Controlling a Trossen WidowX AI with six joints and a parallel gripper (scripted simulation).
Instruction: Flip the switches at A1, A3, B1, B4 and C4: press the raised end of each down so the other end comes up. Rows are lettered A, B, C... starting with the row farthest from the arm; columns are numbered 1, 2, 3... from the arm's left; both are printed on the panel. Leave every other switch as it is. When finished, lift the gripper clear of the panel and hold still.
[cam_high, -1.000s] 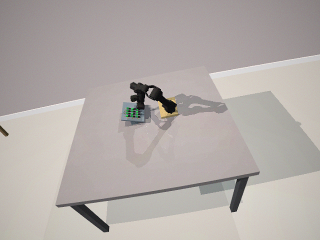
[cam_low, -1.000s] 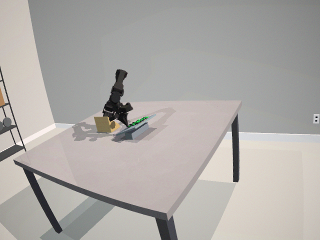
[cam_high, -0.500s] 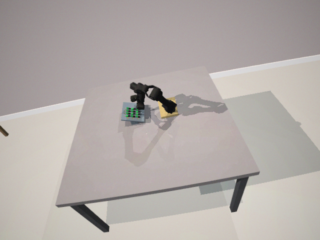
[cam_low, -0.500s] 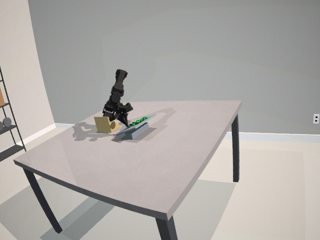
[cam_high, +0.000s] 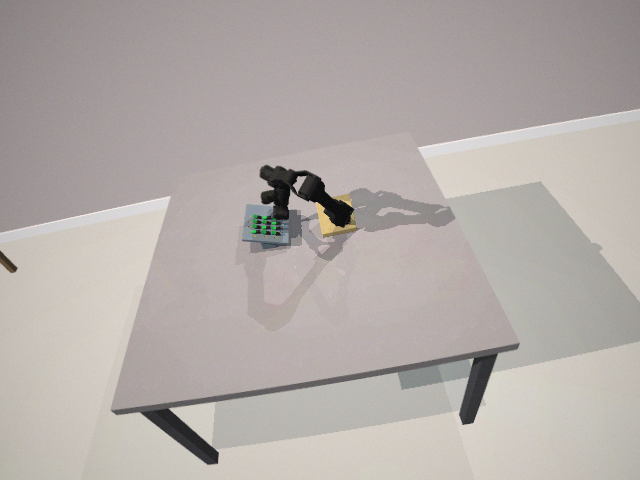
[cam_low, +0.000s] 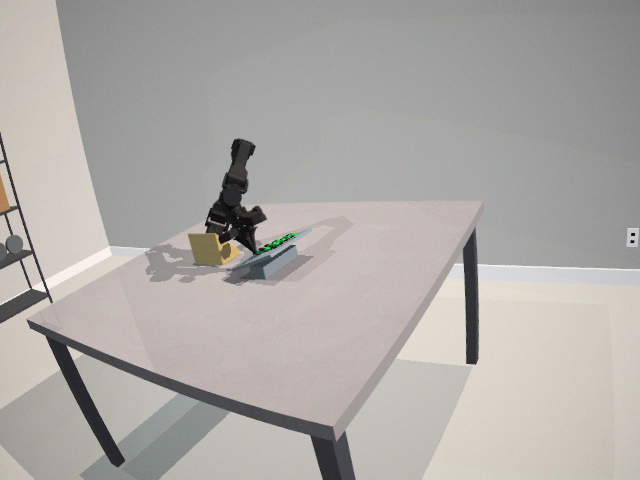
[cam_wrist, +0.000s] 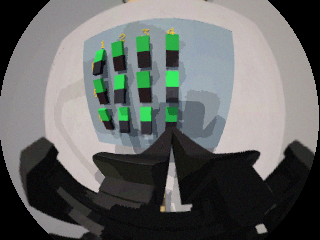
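Note:
The blue-grey panel (cam_high: 252, 208) (cam_low: 242, 264) (cam_wrist: 215, 60) is tilted on a stand and carries three rows of green and black switches. My gripper (cam_low: 254, 252) (cam_wrist: 171, 130) is shut and empty, its tips at the near, black end of switch C4 (cam_wrist: 171, 115). The tips cover part of that end; contact cannot be told. Switches A1 (cam_wrist: 100, 56) and B4 (cam_wrist: 172, 80) show brighter green halves. Switches A3 (cam_wrist: 143, 44) and B1 (cam_wrist: 100, 85) show darker green ones. C4's green half lies partly in shadow. Which ends are raised is hard to tell.
A yellow block (cam_high: 325, 225) (cam_low: 204, 249) stands at the arm's base, beside the panel on the table (cam_high: 320, 320) (cam_low: 248, 330). Switch C3 (cam_wrist: 146, 114) is just left of the fingertips in the wrist view. The arm's shadow crosses the panel.

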